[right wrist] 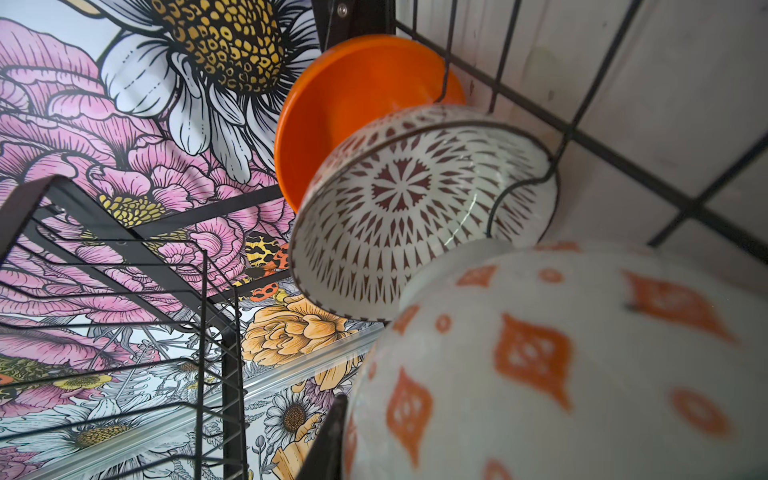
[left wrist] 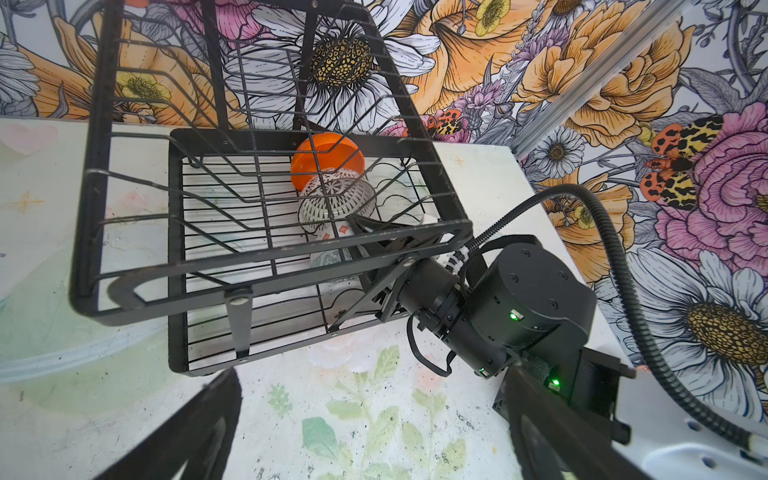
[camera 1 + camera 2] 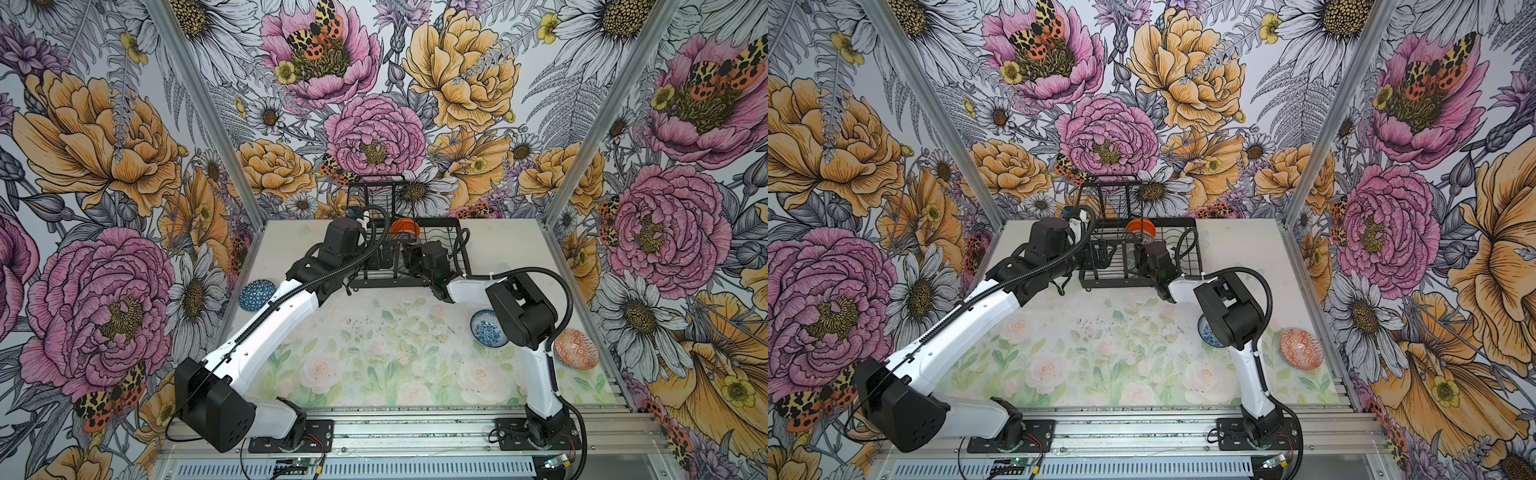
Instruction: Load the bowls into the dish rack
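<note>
Tabletop (image 3: 374,332): pale floral surface. The rack sits at its 12 o'clock edge and three loose bowls lie on it.
Dish rack (image 3: 390,284): black wire, with the raised tier on its 10 o'clock side. Three bowls stand on edge in the 1 o'clock half of its base.
Left end effector (image 2: 372,374): at the rack's 8 o'clock side, fingers spread wide, nothing between them.
Right end effector (image 2: 360,237): reaches into the rack from 5 o'clock. Its fingers straddle the rim of the diamond bowl; whether they press on it cannot be told.
Orange bowl (image 1: 353,104): in the rack, the one of the row nearest 12 o'clock.
Lattice bowl (image 1: 399,216): white with dark lattice, just 6 o'clock of the orange bowl, its inside towards the right wrist camera.
Diamond bowl (image 1: 561,353): white with orange diamonds, the one nearest 6 o'clock in the row, blurred.
Red-orange bowl (image 3: 575,349): upright on the tabletop at 4 o'clock, near the edge.
Blue floral bowl (image 3: 486,328): at 3 o'clock, partly hidden by the right arm.
Blue geometric bowl (image 3: 257,294): at 9 o'clock, beside the left arm.
</note>
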